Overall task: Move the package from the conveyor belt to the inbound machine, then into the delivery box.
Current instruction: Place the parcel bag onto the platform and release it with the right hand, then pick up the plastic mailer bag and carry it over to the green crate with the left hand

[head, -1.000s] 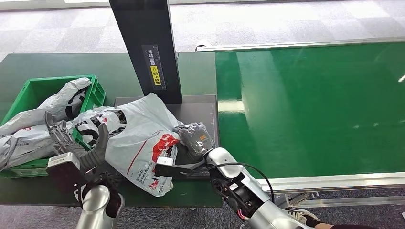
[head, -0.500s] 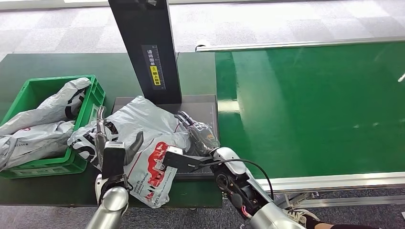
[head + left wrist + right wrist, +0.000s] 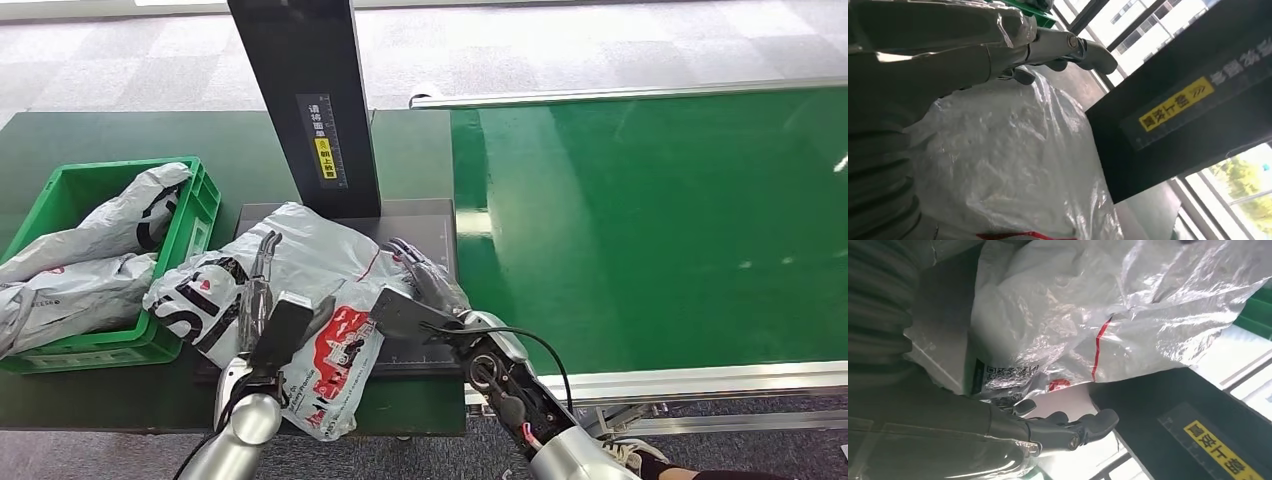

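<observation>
On the scanner plate [image 3: 440, 215], bag [image 3: 300, 290] between my hands.
Left hand [image 3: 262, 300] just swung in from the bin [image 3: 120, 345] onto it, fingers spread; right hand [image 3: 425, 285] open alongside. Adjusting the bag's next, I'd guess.

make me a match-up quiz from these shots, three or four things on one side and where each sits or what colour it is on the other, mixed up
Things:
1. crinkled white plastic package with red and black print
2. green plastic crate
3. tall black scanner column with a yellow label
4. wide conveyor belt

Places or states:
A. rises behind the dark platform
B. glossy green, bare, on the right
C. lies on the dark platform between both hands
D. on the far left, holds grey bags

Pairs: 1-C, 2-D, 3-A, 4-B
</observation>
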Controlling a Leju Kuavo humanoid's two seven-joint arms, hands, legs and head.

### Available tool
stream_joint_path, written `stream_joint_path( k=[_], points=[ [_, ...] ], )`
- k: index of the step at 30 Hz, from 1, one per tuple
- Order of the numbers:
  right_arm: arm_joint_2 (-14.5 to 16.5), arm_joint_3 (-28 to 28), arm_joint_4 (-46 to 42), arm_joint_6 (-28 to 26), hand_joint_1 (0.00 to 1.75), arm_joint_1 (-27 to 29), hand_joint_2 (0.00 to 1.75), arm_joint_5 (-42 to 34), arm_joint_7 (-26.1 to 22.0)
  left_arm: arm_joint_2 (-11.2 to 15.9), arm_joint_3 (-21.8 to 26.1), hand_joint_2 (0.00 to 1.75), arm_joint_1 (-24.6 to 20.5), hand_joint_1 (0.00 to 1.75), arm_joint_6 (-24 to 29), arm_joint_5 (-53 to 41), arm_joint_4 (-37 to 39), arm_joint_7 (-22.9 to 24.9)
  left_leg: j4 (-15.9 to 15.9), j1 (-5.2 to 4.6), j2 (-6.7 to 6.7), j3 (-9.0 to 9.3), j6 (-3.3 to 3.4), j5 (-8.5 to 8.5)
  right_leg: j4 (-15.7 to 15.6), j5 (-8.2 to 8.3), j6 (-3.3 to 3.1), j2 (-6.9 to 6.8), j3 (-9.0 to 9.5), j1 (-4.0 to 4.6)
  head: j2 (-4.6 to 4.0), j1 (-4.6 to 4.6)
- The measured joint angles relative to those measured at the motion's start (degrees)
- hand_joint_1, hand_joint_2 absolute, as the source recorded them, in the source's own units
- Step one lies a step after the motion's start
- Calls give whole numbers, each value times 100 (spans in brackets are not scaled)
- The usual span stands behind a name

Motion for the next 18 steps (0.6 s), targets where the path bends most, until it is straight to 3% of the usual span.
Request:
stream_joint_path(
  k=[8,18],
  points=[
    [-62,-419,-206,912,0,123,175,-1286,-356,91,-347,175,-98,0,-901,-1448,364,906,0,0,1,0,0,0,0,0,0,0,0,0,0,1],
    [-144,-604,-554,865,0,152,175,-1971,-662,131,-688,175,-357,0,-1768,-2541,686,1469,0,-1,-5,10,0,0,0,0,0,-4,18,-1,-1,0]
  ],
)
